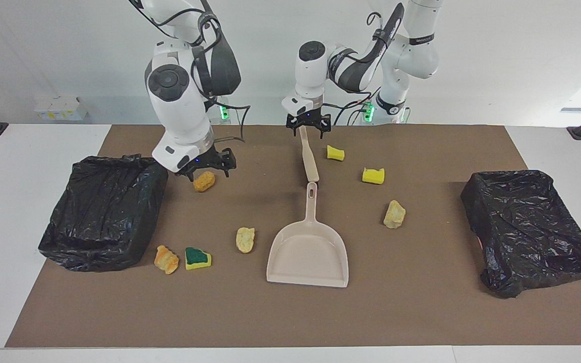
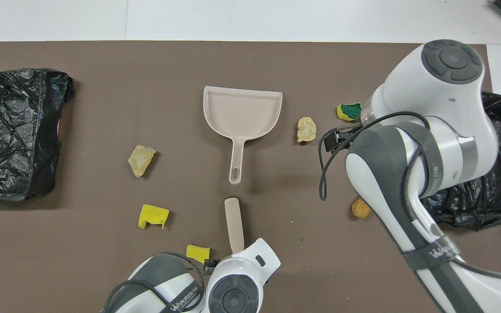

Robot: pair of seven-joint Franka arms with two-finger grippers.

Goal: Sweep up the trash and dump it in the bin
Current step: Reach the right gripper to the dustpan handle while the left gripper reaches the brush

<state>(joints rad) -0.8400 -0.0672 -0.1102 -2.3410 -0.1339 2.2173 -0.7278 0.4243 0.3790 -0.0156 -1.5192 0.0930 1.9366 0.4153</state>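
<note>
Seven scraps of trash lie loose on the brown mat [image 1: 421,312]. I read places off a dial centred on the dustpan [image 1: 308,254], with twelve pointing at my bases.

- **Ten:** an orange lump [image 1: 204,181].
- **Nine:** a tan lump [image 1: 245,239] close in, then the green-topped sponge [image 1: 197,258], with a ridged orange lump [image 1: 166,259] just beside it.
- **Just past twelve:** a yellow sponge chunk [image 1: 335,153].
- **One:** a notched yellow chunk [image 1: 373,175].
- **Two:** a pale tan lump [image 1: 394,214].
- **Nine and three, far out:** the two black-lined bins [image 1: 104,212] and [image 1: 527,222].

My right gripper [image 1: 209,168] hangs high near the tan lump at nine, fingers spread wide and holding nothing. They touch nothing. My left gripper [image 1: 307,127] is at twelve, over the end of the brush [image 1: 309,156] that lies nearest my bases. Its fingers are just as wide and astride the handle, not yet closed.

I judge all the scraps light:

- The sponge chunks look soft and springy, so they would squash under a pinch and skid or tumble ahead of bristles rather than resist.
- The bread-like lumps look firmer but crumbly and rounded, so they may roll.

If I pick the orange lump up directly, I would take it gently across its narrow width. The brush looks stiff and slim, best gripped on the upper handle. The dustpan is a rigid, light shell, best held by its slotted handle.
</note>
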